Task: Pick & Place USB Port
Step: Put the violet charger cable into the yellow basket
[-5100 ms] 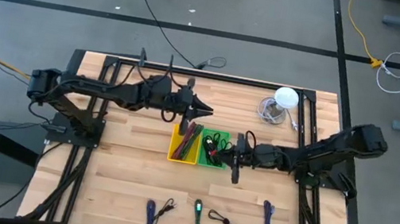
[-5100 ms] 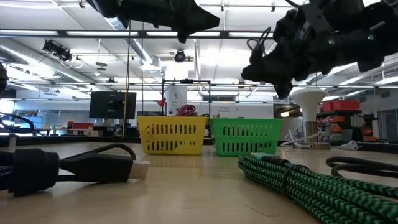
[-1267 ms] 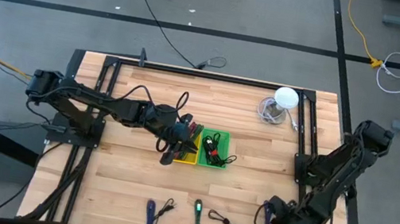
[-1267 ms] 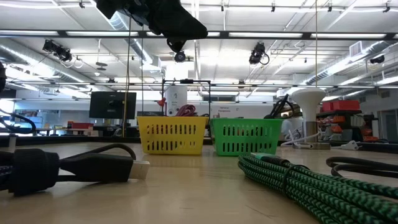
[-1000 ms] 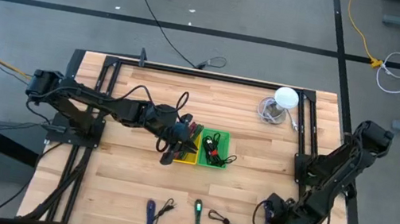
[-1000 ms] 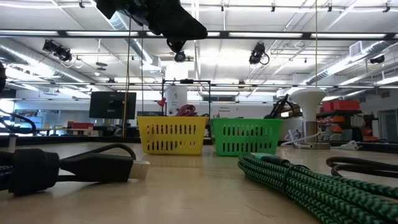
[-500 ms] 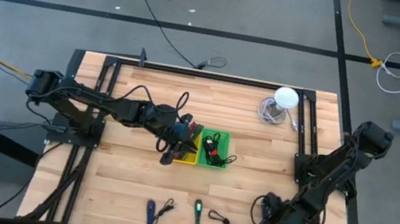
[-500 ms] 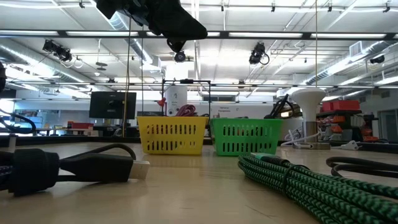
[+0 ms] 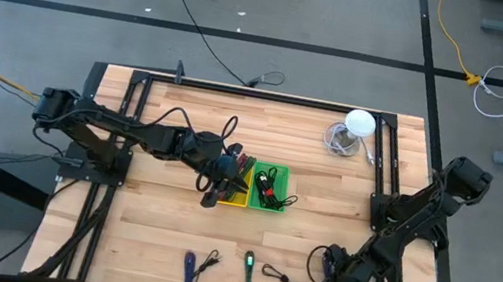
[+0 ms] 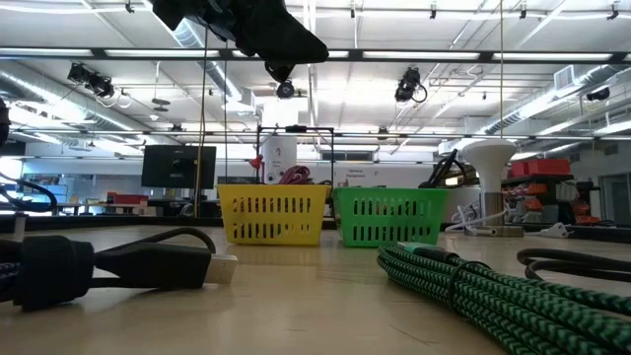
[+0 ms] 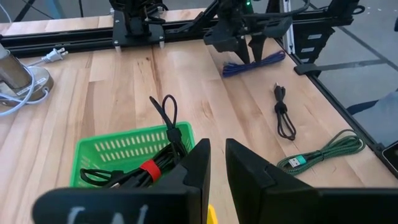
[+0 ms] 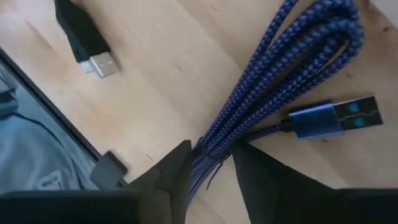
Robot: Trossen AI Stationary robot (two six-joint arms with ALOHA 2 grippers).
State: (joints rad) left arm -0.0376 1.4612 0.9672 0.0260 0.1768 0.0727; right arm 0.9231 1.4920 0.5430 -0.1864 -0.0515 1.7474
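Observation:
A blue braided USB cable, bundled, lies on the wooden table near its right front corner, its plug flat on the wood. My right gripper is down over it, closing on the bundle. The yellow basket and the green basket stand side by side mid-table, both holding cables. My left gripper hovers above the baskets, its fingers shut to a narrow slit with nothing between them. My right gripper is closing on the blue cable's bundled strands with its two fingers, a little back from the plug end. The fingers come from above and lie across the bundle. The cable rests on the table, its loops and plug lying flat.
Along the near edge lie a green braided cable, a small black cable and a blue and black cable. A black plug lies close to the blue bundle. A white lamp stands at the far right.
My right gripper has moved a long way from the baskets mid-table, coming down low over the blue cable at the near right. The left arm has moved across and down above the baskets.

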